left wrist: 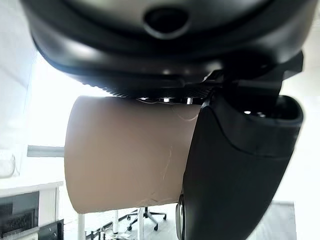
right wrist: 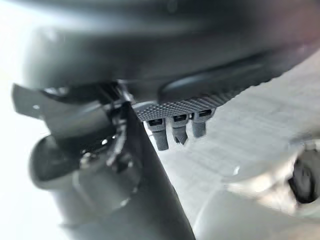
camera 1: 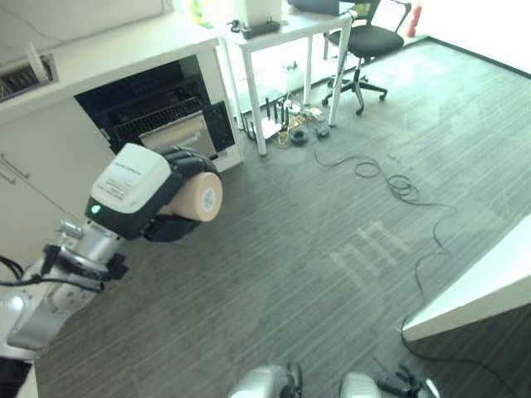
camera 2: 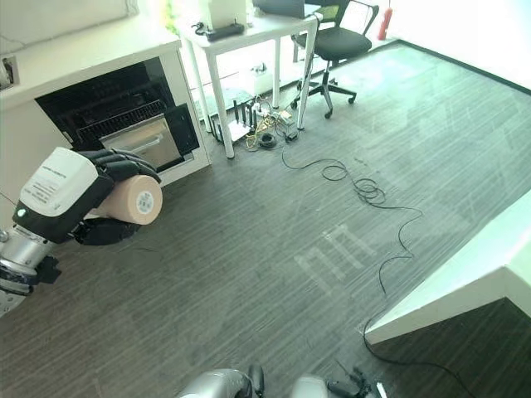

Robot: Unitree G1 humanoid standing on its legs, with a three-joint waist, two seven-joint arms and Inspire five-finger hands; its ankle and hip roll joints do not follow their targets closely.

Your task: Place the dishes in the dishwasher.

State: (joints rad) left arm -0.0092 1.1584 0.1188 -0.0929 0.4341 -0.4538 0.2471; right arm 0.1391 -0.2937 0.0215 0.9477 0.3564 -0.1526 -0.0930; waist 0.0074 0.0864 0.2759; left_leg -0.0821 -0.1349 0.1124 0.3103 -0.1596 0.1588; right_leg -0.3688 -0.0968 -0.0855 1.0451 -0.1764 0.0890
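The grey striped floor spreads across most of the scene. Along the far left runs a white bench, and set into it under the worktop is the open dishwasher, its dark cavity showing a wire rack above a lowered silver panel. Beside the dishwasher stands a white desk on thin legs, with a dark flat object on its top and a tangle of cords and a power strip on the floor beneath it. A black swivel office chair stands just beyond the desk. At the near right, the corner of a white slab-like surface juts in.

The left hand is raised in front of the dishwasher, well above the floor, its wrist carrying a white-topped housing. Its dark fingers are curled over the top of a tan cup, which lies on its side with one round end facing right. In the left wrist view the thumb presses across the cup from the other side, so the cup is clamped.

The right hand appears in its own wrist view with a textured pad and short fingertips hanging loose over the floor, relaxed and holding nothing.
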